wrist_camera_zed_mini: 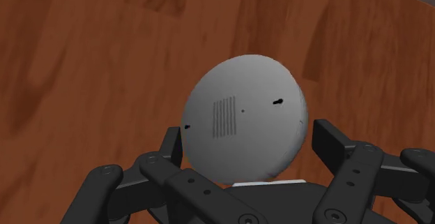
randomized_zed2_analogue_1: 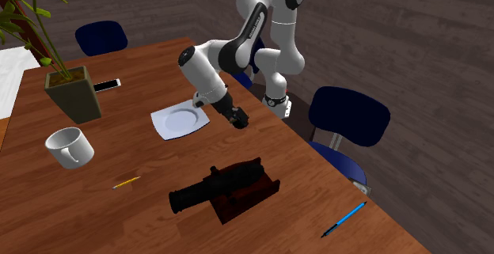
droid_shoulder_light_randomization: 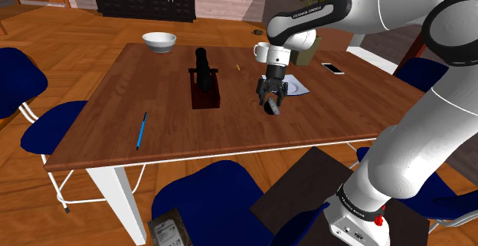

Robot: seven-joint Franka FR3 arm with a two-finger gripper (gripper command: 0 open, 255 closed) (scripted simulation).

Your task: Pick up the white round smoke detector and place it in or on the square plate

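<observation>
Smoke detector [wrist_camera_zed_mini: 244, 118] first: a pale round disc with a small grille of slots on its face, sitting between the two black fingers [wrist_camera_zed_mini: 333, 140] of the gripper [droid_shoulder_light_randomization: 272, 103]. The fingers press on opposite edges of it, closed only as far as the disc's width allows, so I take it to be gripped rather than merely straddled. Holding it across the rim makes sense, since a flat disc offers nothing else to pinch. Its slotted face is turned up toward the hand, with bare brown wood of the table [droid_shoulder_light_randomization: 153, 91] behind it. From the shoulder view the hand hangs low over the tabletop, and I cannot tell how far the disc clears the wood. The square plate [randomized_zed2_analogue_1: 162, 122], white and empty, lies just beside the hand, so by my reckoning only a short carry and a release are left. Farther out stand a white mug [randomized_zed2_analogue_1: 70, 147] and a potted plant [randomized_zed2_analogue_1: 73, 92], well clear of that path, and a black scope on a dark stand [randomized_zed2_analogue_1: 222, 185] sits on the other side.
</observation>
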